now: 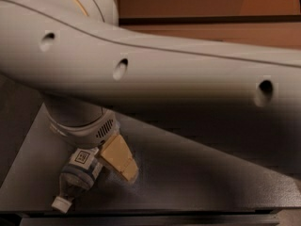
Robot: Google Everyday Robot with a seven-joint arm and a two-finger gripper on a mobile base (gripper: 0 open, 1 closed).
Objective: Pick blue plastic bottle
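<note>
Low over front-left of bench (197, 173): tool (106, 164), under big white arm (164, 74). Apart or together: cannot tell. Touching tool, lying flat: blue plastic bottle (77, 175), white cap (61, 204) toward near bench edge.

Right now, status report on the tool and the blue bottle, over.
Tool low over the table, right against the blue plastic bottle. Bottle lying flat, cap toward the near edge. Arm hides the table's far side.
</note>
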